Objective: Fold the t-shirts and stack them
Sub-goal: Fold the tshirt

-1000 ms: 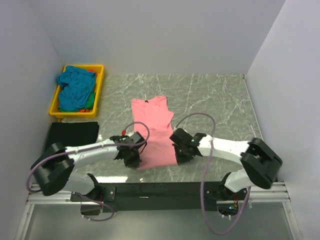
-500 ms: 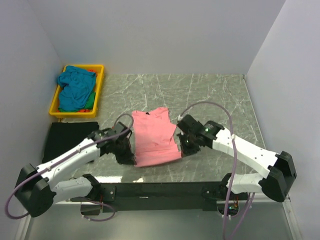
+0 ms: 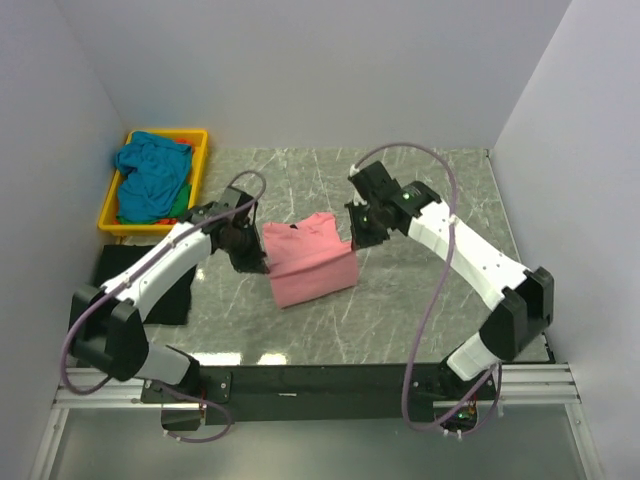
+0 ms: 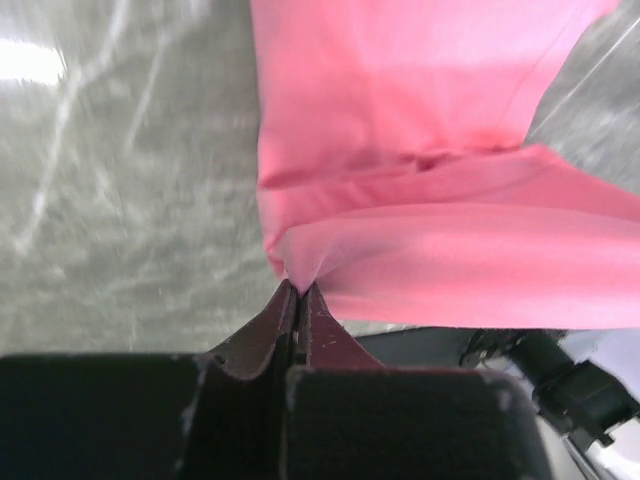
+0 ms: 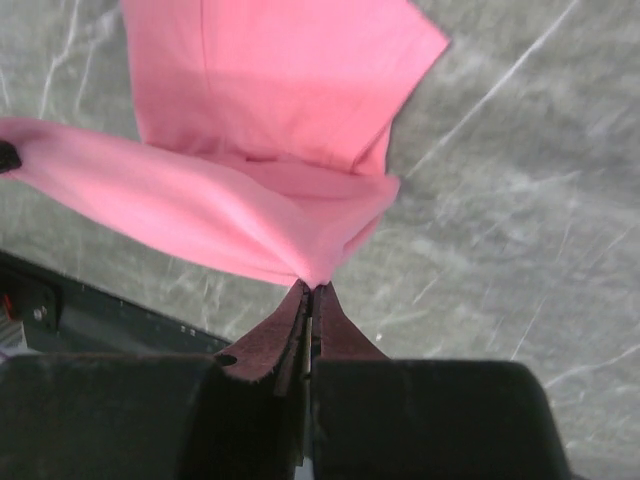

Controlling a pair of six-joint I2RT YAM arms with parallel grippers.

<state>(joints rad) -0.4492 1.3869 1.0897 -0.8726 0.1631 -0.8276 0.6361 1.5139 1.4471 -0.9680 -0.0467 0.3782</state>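
The left claw [image 3: 250,255] and right claw [image 3: 358,236] are gripping the soft salmon-pink cloth t-shirt [image 3: 308,268] by its hem and carrying it farther back, folding it in half.

Salmon t-shirt [image 3: 306,266] has doubled over — near hem carried rearward

High rear view looks down; close wrist views share the pink t-shirt [image 3: 305,265].

The pink t-shirt [image 3: 310,270] is soft matt cloth; the table [image 3: 430,200] smooth, glossy, stone-veined.
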